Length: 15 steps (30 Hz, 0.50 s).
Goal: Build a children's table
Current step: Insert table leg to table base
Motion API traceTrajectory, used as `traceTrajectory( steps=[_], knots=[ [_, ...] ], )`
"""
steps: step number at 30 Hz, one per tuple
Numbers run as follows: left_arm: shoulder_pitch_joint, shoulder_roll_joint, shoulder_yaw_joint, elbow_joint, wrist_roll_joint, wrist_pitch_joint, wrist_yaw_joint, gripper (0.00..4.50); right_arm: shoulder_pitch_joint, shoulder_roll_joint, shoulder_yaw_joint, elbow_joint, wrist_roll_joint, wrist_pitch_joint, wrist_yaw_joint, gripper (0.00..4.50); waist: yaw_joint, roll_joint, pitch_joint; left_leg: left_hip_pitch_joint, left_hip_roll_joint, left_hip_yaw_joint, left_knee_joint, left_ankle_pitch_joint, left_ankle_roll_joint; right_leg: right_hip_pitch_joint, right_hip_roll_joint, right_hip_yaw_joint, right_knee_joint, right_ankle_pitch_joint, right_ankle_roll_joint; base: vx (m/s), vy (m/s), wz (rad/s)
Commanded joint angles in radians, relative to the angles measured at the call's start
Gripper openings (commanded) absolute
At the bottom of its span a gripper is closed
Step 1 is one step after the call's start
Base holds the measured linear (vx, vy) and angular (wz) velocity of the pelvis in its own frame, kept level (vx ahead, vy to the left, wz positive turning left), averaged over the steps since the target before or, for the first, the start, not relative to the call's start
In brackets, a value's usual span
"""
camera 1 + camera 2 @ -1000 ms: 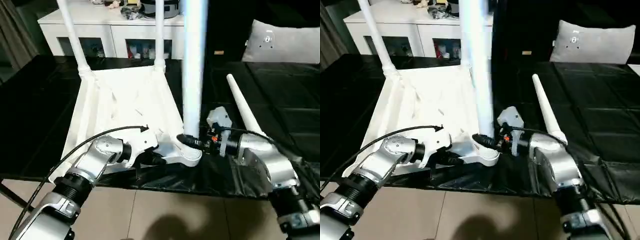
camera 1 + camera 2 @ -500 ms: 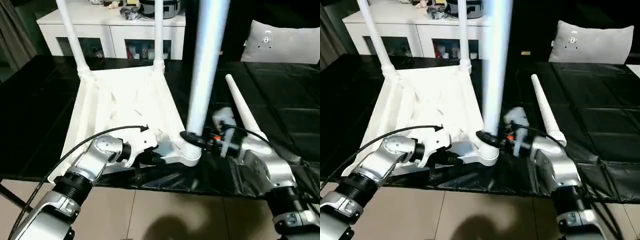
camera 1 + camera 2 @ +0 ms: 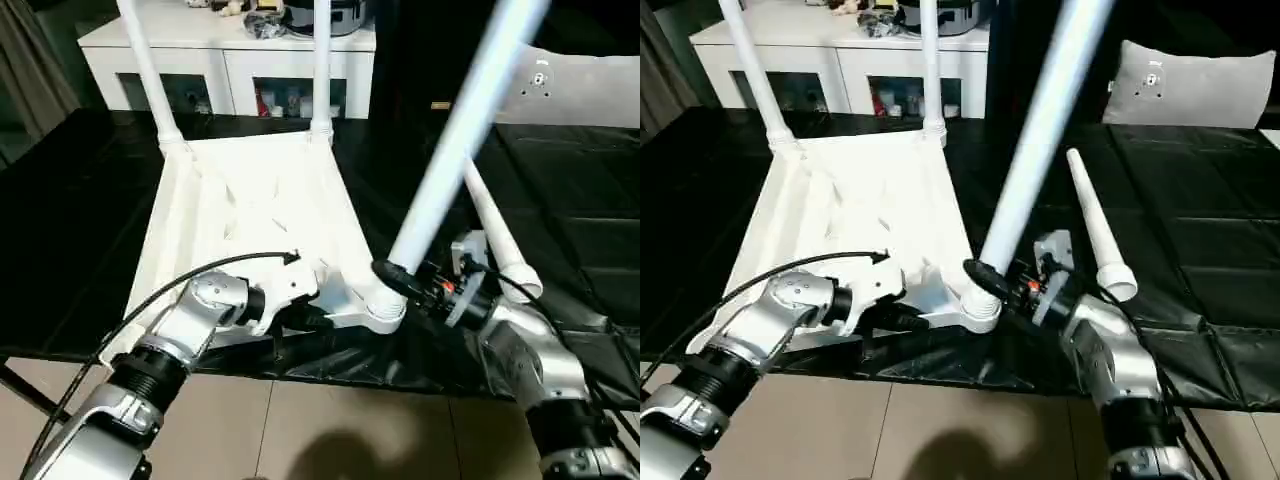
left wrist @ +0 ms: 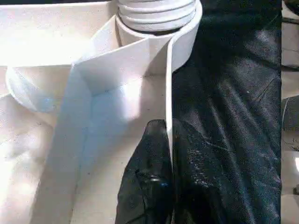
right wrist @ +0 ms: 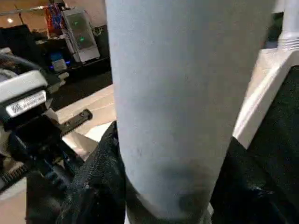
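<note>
Left gripper (image 4: 169, 154) pinches thin near rim of upturned tabletop (image 3: 250, 215), fingers nearly closed on edge beside near corner socket (image 3: 382, 310). Right gripper (image 3: 400, 279) clamps base of third leg (image 3: 455, 155), fingers part-open around shaft; leg tilts rightward from socket. Loose fourth leg (image 3: 1092, 225) lies on black covering (image 3: 580, 220) beside right arm. Two legs (image 3: 148, 70) stand upright in far corners. White cabinet (image 3: 230, 60) behind; grey cushion (image 3: 1195, 90) far right.

The white children's table (image 3: 250, 215) lies upside down at centre frame, ribbed underside up. Two legs stand upright at its far corners, a third (image 3: 455, 160) leans right from the near-right socket, and the fourth (image 3: 495, 230) lies loose at right.
</note>
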Motion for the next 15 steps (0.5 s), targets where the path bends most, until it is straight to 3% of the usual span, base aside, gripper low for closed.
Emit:
traceTrajectory(
  steps=[1, 7, 10, 15],
  knots=[
    [0.002, 0.003, 0.026, -0.004, 0.011, 0.004, 0.035, 0.0, 0.05, -0.031, 0.048, 0.064, -0.106, 0.028, -0.033, 1.88, -0.006, -0.001, -0.032, 0.001, 0.042, -0.02, -0.093, -0.33, 0.02, 0.037, -0.073, 0.052, -0.104, -0.497, -0.105, 0.0, 0.0, 0.0],
    [0.007, 0.004, 0.02, -0.003, 0.019, 0.0, 0.034, 0.0, 0.053, -0.069, 0.1, 0.053, -0.167, 0.023, -0.025, 1.88, -0.007, 0.0, -0.031, -0.001, 0.043, -0.02, -0.094, -0.328, 0.027, 0.036, -0.072, 0.053, -0.104, -0.494, -0.105, 0.0, 0.0, 0.0],
    [0.008, 0.012, 0.013, -0.006, 0.022, -0.001, 0.025, 0.0, 0.026, -0.094, 0.149, 0.068, -0.209, 0.046, -0.022, 1.88, -0.008, -0.005, -0.03, -0.001, 0.042, -0.02, -0.094, -0.326, 0.029, 0.036, -0.072, 0.052, -0.106, -0.511, -0.098, 0.0, 0.0, 0.0],
    [-0.002, 0.025, 0.004, -0.005, 0.03, -0.008, 0.004, 0.0, -0.016, -0.123, 0.227, 0.092, -0.253, 0.102, 0.036, 1.87, -0.021, -0.007, -0.021, 0.005, 0.038, -0.025, -0.096, -0.393, 0.019, 0.029, -0.073, 0.047, -0.118, -0.635, -0.059, 0.0, 0.0, 0.0]
  ],
)
